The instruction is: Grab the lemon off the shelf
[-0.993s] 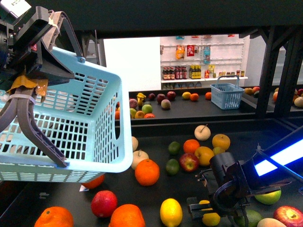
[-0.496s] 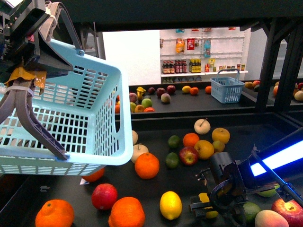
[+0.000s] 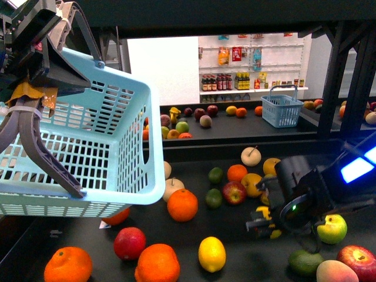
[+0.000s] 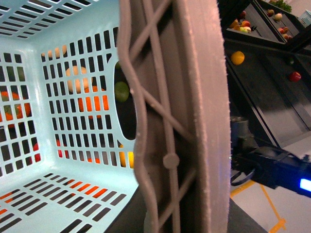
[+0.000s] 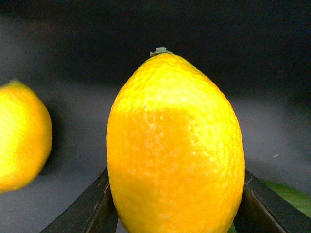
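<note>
Right gripper (image 3: 264,222) low around lemon (image 5: 175,145)

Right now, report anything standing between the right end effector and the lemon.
Nothing visible does. The bright yellow oval lemon already sits between the black jaws of the right end effector, touching both.

The right hand (image 3: 267,222) hides most of the lemon (image 5: 175,145) in the front view. The basket (image 3: 94,141) runs off the left edge.
</note>
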